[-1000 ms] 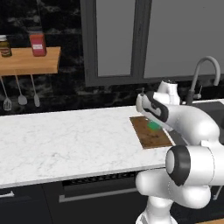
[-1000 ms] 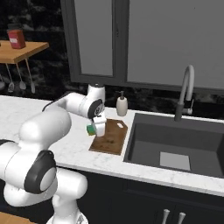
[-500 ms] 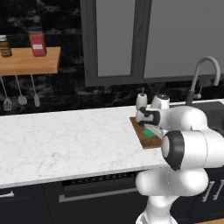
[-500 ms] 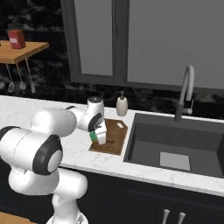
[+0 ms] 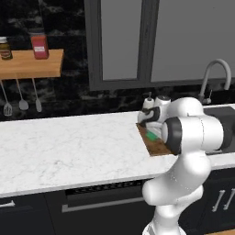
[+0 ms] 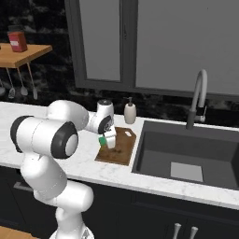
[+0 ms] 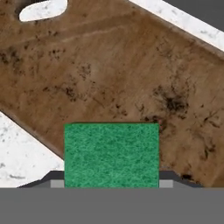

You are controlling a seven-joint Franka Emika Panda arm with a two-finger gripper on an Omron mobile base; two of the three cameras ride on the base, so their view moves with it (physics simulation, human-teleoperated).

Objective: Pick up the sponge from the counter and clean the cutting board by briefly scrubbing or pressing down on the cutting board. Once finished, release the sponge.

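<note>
The sponge [image 7: 111, 154] sits clamped between the gripper [image 7: 111, 183] fingers, low over the near left part of the cutting board [image 7: 131, 78], close to its edge and the white table [image 7: 17, 153]. If the scrub strays that way, the sponge could slide off the wood, or a hard press could shove the board toward the sink [image 6: 186, 158].

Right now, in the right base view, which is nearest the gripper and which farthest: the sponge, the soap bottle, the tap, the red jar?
1. Sponge, held in the gripper.
2. Soap bottle, just behind.
3. Tap, across the sink.
4. Red jar, on the shelf, far left.
</note>
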